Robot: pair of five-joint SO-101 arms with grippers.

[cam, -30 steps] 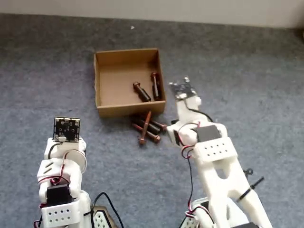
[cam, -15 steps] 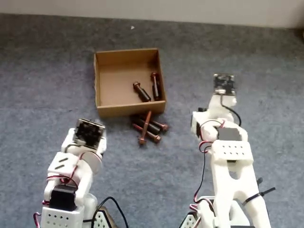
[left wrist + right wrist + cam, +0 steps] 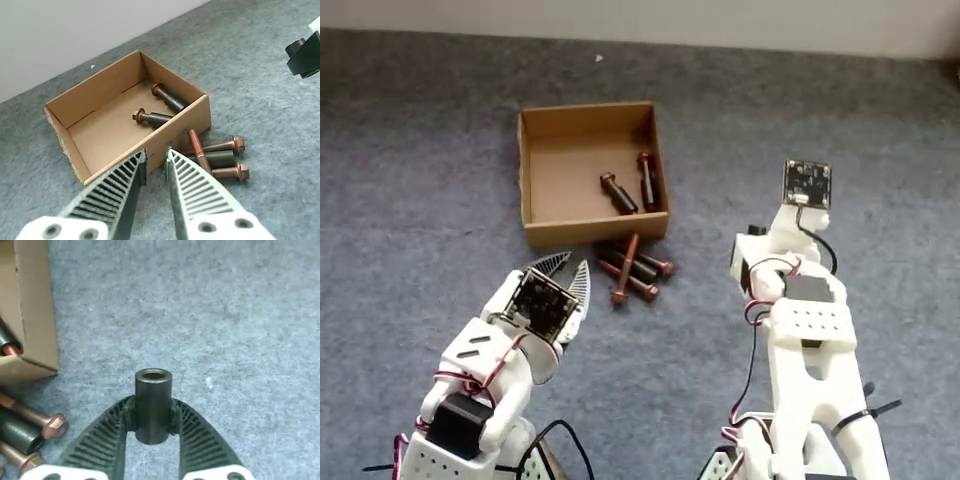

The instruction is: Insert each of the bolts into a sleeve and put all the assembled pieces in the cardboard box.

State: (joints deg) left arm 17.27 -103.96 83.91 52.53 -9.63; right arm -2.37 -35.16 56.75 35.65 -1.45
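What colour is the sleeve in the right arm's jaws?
The sleeve is dark grey, best seen in the right wrist view.

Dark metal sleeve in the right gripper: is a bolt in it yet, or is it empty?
Empty. The short dark cylindrical metal sleeve sits clamped in the right gripper, its visible bore open and hollow, nothing inside.

cardboard box (image 3: 35, 315): cut off by frame edge, one corner visible.
bolts (image 3: 52, 425): shanks cut by same edge.
sleeve (image 3: 153, 392): lower end visible below right end effector's fingertips.

surface: grey carpet (image 3: 420, 150) | on it: cardboard box (image 3: 590, 230) – bolts (image 3: 628, 268) piled just beside
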